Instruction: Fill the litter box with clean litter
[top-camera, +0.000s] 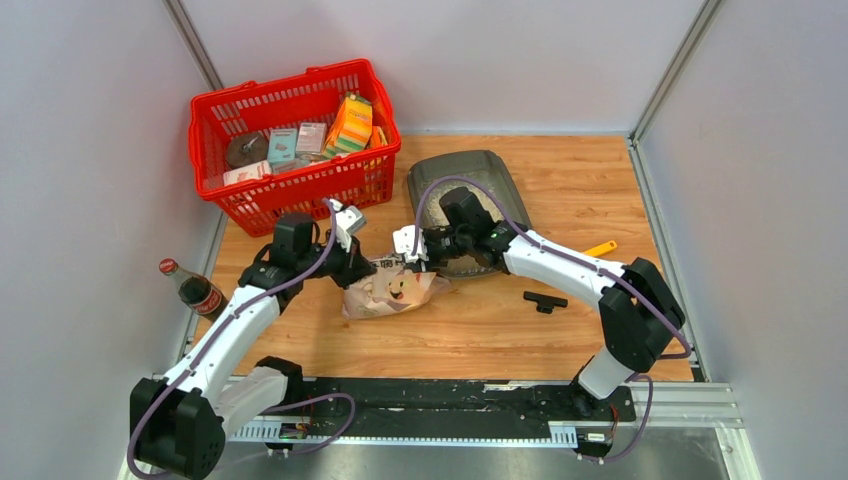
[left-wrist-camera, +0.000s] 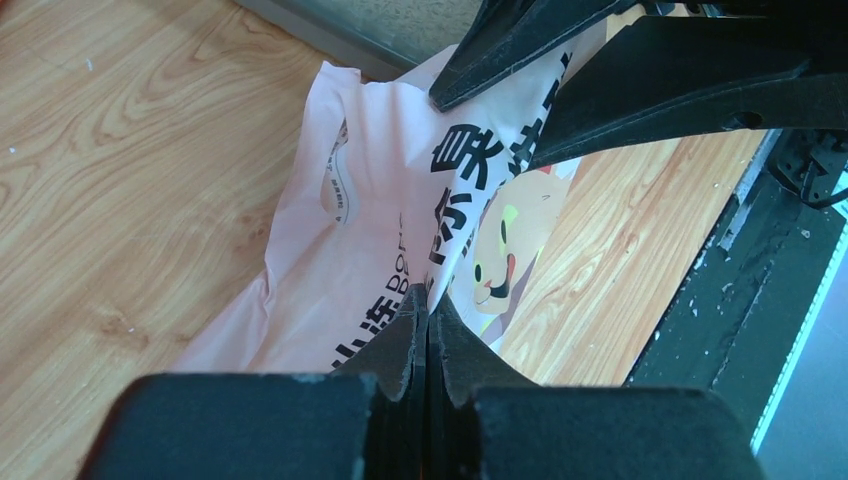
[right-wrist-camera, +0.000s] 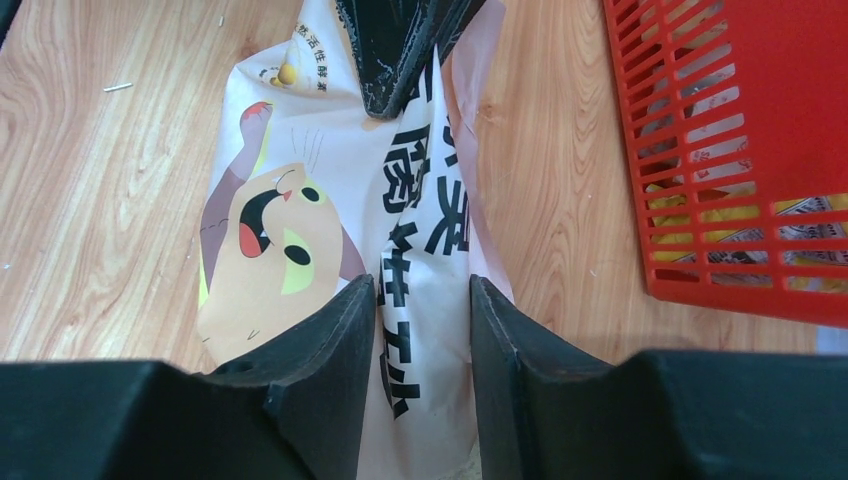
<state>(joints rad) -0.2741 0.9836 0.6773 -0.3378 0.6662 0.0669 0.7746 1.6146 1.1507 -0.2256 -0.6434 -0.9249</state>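
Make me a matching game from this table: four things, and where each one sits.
1 basket
2 litter box
3 bottle
4 paper bag

A middle of the table
B far left corner
C standing at the left edge
D far side, right of the basket

Pairs: 1-B, 2-D, 3-C, 4-A

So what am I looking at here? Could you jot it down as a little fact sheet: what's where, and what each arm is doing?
Litter box: dark grey tray at the back, right of the red basket, partly hidden by the right arm
Bag: cat-printed, held up between the two arms
Left fingers: shut on the bag
Right fingers: apart, a fold of the bag between them
Scoop: yellow, on the table at right, untouched
Pouring: not yet begun
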